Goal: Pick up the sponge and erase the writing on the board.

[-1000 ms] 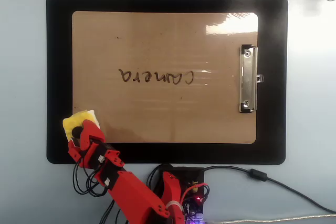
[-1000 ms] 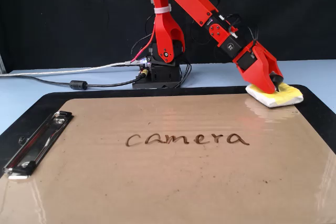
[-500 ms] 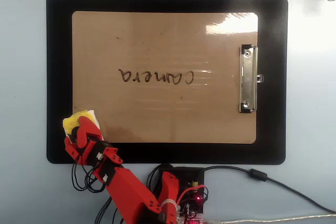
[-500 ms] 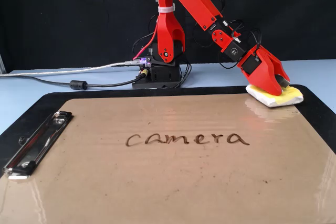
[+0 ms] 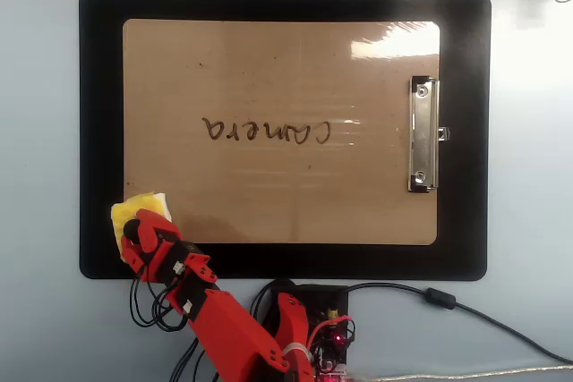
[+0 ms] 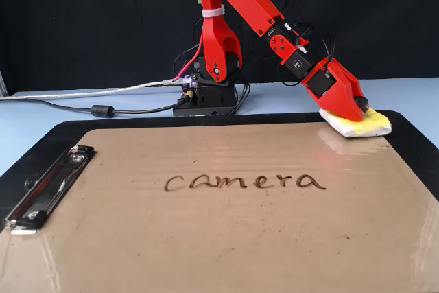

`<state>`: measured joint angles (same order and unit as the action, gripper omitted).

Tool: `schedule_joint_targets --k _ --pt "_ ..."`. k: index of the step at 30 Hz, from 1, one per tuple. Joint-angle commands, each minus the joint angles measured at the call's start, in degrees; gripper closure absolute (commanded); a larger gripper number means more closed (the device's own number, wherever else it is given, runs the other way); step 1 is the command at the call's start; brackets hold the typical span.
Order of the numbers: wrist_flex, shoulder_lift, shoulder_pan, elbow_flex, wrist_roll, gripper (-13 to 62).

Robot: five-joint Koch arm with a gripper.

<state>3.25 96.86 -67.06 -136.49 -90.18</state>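
The tan board (image 5: 269,69) (image 6: 206,238) lies on a black mat. The writing (image 5: 266,131) (image 6: 243,182), the word "camera", runs across its middle, unsmudged. The yellow sponge (image 5: 148,206) (image 6: 370,126) rests on the mat at the board's corner nearest the arm, bottom left in the overhead view and far right in the fixed view. My red gripper (image 5: 132,237) (image 6: 358,112) comes down on the sponge. Its jaws look drawn together with the tips pressed into the sponge. The gripper hides much of the sponge.
The black mat (image 5: 98,87) (image 6: 411,142) frames the board on a pale blue table. A silver clip (image 5: 423,134) (image 6: 48,193) sits at the board's short edge away from the sponge. The arm's base (image 5: 304,319) (image 6: 206,94) and its cables (image 5: 448,301) (image 6: 103,110) lie beside the mat.
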Motion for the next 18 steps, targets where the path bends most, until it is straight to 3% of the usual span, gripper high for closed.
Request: schedule_joint_targets --k 1,9,11,18 --pt "-0.1 1.5 1.1 0.1 -5.3 52.7" --pt "-0.4 4.0 3.2 0.0 -5.9 53.6" --pt "-0.3 5.6 5.4 0.4 -5.9 57.4" --pt "-0.3 11.1 24.1 0.2 2.4 57.4"
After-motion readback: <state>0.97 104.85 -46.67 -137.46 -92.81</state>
